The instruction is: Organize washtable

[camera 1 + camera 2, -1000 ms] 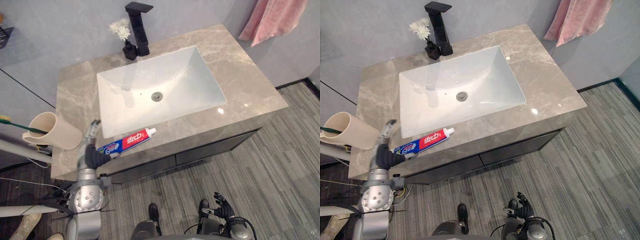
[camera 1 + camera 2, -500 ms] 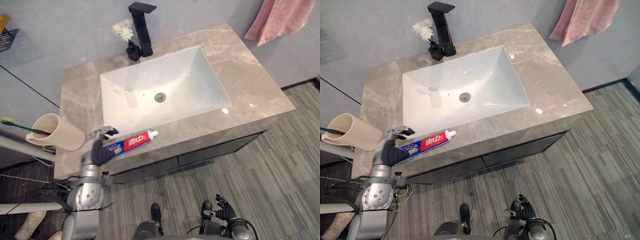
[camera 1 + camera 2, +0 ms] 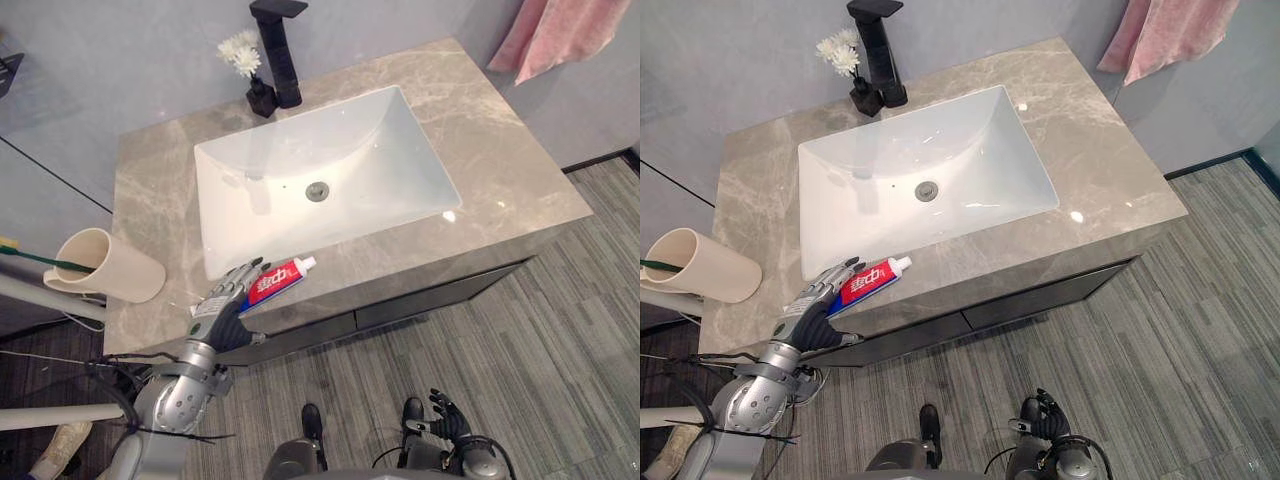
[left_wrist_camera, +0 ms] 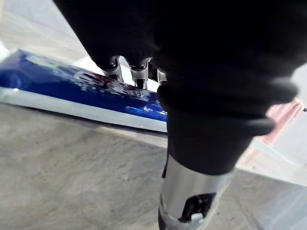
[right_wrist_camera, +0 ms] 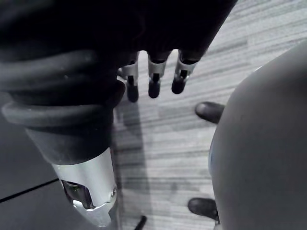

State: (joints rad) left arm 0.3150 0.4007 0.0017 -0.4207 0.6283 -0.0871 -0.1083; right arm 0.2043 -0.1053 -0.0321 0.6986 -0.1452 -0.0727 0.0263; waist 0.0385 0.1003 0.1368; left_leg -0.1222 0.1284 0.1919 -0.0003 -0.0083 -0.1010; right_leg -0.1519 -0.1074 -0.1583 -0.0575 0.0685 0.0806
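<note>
**Q:** Where's the toothpaste tube [image 3: 281,281]?

**A:** You have it flat on the counter [image 3: 500,170], on the front strip just before the sink [image 3: 340,140], near the sink's front-left corner. The white cap points toward the sink's middle and the blue end toward your left hand [image 3: 225,312].

**Q:** Fingers?

**A:** The left fingers [image 4: 114,71] are nearly straight and laid over the tube's blue end, not wrapped round it. The thumb sticks out to the side. Your right hand [image 3: 447,420] hangs low over the floor, well in front of the sink, with loose fingers holding nothing.

**Q:** Other items?

**A:** The cup [image 3: 110,268] stands upright left of the sink, at the counter's edge, with its mouth facing up. A toothbrush [image 3: 45,260] pokes out of it. The black faucet [image 3: 280,55] and the flower vase [image 3: 247,62] stand behind the sink. A pink towel [image 3: 560,35] hangs on the wall, beyond the sink's right end.
</note>
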